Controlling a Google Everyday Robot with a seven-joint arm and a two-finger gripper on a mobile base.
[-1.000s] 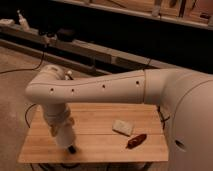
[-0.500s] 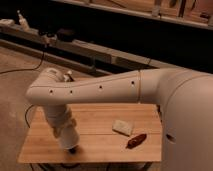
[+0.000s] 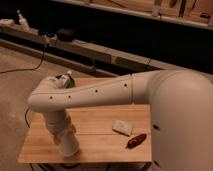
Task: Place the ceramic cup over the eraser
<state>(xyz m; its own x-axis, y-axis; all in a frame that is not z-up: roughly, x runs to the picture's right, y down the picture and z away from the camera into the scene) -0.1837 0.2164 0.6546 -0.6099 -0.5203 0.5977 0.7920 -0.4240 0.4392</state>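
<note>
Opening and seemingly empty, pincer [image 3: 66,141] nears table [image 3: 100,120] front edge.

hand [image 3: 70,149] low front-left — cream block [image 3: 122,127] well right

The robot's body is a smooth white shell throughout. At the right of the scene a large rounded white torso [image 3: 182,120] fills the frame from mid-height to the bottom edge, with a faint seam curving down its near side. A thick, round white arm tube [image 3: 95,94] tapers slightly toward the left, marked by a row of small dark screw holes along its length. It ends in a bulbous white elbow joint [image 3: 45,97] with a green-and-dark fitting on top. Below, a ribbed white wrist section leads to the hand [image 3: 67,146], near the bench's near-left edge.
</note>
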